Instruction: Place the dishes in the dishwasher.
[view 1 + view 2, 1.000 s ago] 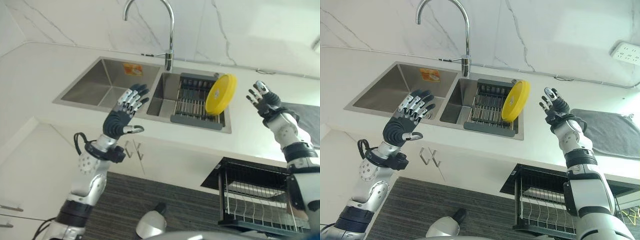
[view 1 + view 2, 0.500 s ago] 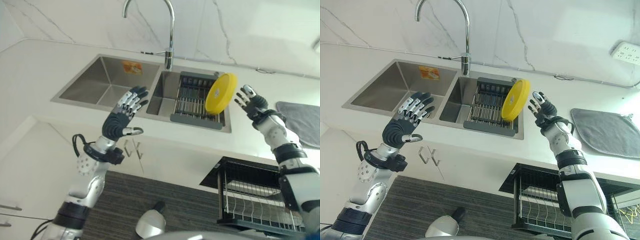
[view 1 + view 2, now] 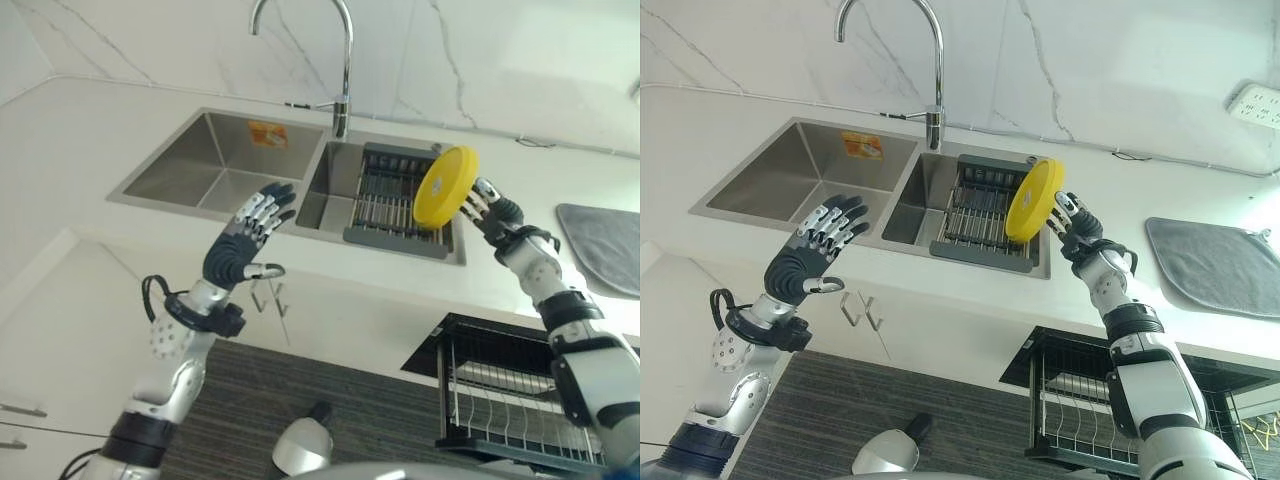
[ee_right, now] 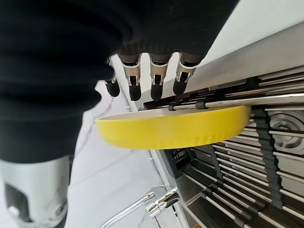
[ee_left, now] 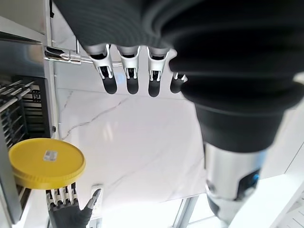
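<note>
I'm seeing the yellow plate (image 3: 1033, 200) standing on edge at the right end of the drying rack (image 3: 978, 212) in the right basin of the sink (image 3: 790, 185). It's tilting: top rim leaning toward the counter's right side, flat underside facing front-left toward the left hand. Its long axis is running steeply up from the rack.

Right hand (image 3: 1072, 222) is sitting just beside the plate's right face, fingers (image 4: 156, 73) straight and spread, tips close to the rim, not wrapped round it. I can't tell whether they're touching.

Left hand (image 3: 245, 235) is hanging in front of the left basin, fingers loosely extended, holding nothing.

Dishwasher rack (image 3: 1085, 405) is pulled out below the counter, lower right.
</note>
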Robot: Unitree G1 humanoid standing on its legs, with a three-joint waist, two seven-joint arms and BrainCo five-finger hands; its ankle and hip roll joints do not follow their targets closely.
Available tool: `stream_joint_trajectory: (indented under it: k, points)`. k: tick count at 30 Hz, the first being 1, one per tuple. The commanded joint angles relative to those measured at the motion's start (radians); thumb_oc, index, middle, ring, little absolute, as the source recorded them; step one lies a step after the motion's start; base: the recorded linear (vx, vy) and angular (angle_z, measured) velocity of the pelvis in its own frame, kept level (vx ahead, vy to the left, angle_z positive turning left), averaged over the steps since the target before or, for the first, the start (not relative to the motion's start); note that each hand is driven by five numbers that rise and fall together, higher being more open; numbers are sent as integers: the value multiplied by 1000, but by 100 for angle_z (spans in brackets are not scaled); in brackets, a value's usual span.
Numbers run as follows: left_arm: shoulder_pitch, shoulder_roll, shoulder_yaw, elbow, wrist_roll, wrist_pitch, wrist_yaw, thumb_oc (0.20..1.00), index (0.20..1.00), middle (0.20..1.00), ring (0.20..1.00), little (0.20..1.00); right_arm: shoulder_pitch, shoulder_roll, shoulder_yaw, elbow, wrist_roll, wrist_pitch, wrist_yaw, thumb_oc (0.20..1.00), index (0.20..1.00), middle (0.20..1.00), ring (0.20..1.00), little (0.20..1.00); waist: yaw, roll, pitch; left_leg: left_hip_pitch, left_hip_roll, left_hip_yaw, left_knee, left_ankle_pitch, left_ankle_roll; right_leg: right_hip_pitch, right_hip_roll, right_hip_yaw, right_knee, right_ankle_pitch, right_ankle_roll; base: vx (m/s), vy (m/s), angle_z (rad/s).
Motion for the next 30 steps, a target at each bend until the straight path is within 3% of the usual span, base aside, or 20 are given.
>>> stream_joint_trajectory:
  k: [1, 15, 30]
  points:
    - [43, 42, 23, -40, -1, -46, -19, 1000, 1000, 1000, 1000, 1000, 7, -33, 33, -18, -30, -62, 7, 1000, 1000, 1000, 1000, 1000, 27, 0, -68, -2, -19, 56, -3, 0, 54, -30, -21, 88, 53, 90, -19, 0, 0, 0]
    - [54, 76, 45, -51, 65, -65, -60, 1000, 1000, 1000, 1000, 1000, -20, -82, 77, -2, -110, -10, 84, 1000, 1000, 1000, 1000, 1000, 44, -19, -63, -1, -19, 48, -3, -3, 52, -26, -20, 74, 55, 86, -15, 9, 1, 0]
    - [70, 84, 50, -63, 59, -65, -98, 1000, 1000, 1000, 1000, 1000, -45, -70, 82, 45, -115, -16, 43, 1000, 1000, 1000, 1000, 1000, 55, -7, -63, 9, -22, 35, -3, -7, 54, -17, -25, 69, 57, 83, -15, 22, -2, 4]
